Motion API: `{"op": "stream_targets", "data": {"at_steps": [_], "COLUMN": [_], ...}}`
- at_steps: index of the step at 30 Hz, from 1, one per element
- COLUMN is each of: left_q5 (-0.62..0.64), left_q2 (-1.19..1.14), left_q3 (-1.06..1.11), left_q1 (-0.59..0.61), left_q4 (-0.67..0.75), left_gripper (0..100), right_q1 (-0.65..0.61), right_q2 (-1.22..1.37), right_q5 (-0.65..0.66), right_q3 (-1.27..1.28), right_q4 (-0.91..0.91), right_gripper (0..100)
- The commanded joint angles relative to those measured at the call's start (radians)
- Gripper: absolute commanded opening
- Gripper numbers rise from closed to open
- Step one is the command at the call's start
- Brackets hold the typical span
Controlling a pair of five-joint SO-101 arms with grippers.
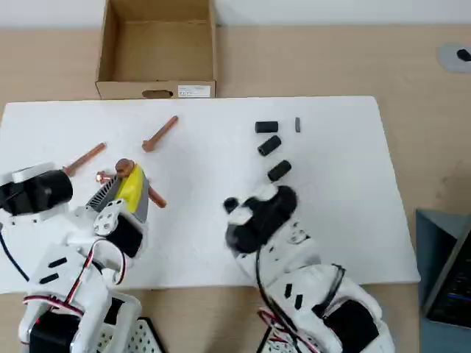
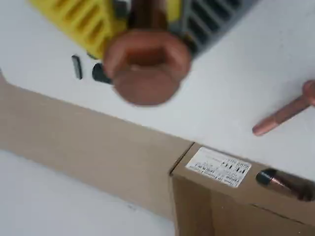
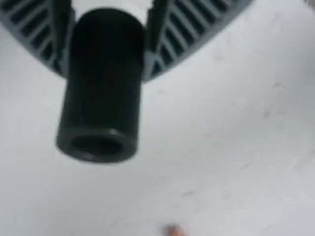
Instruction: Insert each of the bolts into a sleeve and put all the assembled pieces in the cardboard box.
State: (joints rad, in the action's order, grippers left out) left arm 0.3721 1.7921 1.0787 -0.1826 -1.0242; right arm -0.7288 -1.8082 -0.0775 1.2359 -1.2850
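My left gripper (image 1: pixel 126 175) is shut on a copper bolt (image 1: pixel 124 167) at the mat's left; its hex head (image 2: pixel 146 66) sticks out between the yellow and grey fingers. My right gripper (image 1: pixel 232 208) sits mid-mat, shut on a black sleeve (image 3: pixel 101 93) whose open end faces outward. Three loose bolts (image 1: pixel 160 134) (image 1: pixel 85 159) lie on the white mat (image 1: pixel 331 220). Three black sleeves (image 1: pixel 266 126) (image 1: pixel 269 145) (image 1: pixel 279 170) lie in a column right of centre. The open cardboard box (image 1: pixel 158 48) stands beyond the mat's far edge, at the left.
A small dark piece (image 1: pixel 297 125) lies beside the far sleeve. A short copper end (image 1: pixel 103 177) and a copper shaft (image 1: pixel 156 198) show by the left gripper. A laptop corner (image 1: pixel 443 272) is at the right edge. A grey disc (image 1: pixel 456 56) sits on the wood table.
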Motion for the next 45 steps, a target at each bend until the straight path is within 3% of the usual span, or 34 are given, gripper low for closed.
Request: {"op": "stream_targets", "data": {"at_steps": [1,9,19,24,45], "left_q5": [0.005,0.109,0.149,0.153,0.149], "left_q2": [0.007,0.001,0.005,0.007,0.008], "left_q3": [-0.057,-0.126,-0.117,-0.104,0.006], "left_q1": [-0.008,-0.158,-0.172,-0.244,-0.241], "left_q4": [0.026,0.018,-0.037,-0.048,0.008], "left_gripper": [0,0,0,0,0], "right_q1": [-0.084,-0.176,-0.196,-0.196,-0.197], "right_q2": [-0.074,-0.096,-0.097,-0.097,-0.097], "right_q5": [0.028,0.074,0.074,0.074,0.123], "right_q3": [0.018,0.065,0.062,0.064,0.044], "right_q4": [0.041,0.087,0.089,0.153,0.164], "right_gripper": [0.9,0.9,0.9,0.9,0.9]}}
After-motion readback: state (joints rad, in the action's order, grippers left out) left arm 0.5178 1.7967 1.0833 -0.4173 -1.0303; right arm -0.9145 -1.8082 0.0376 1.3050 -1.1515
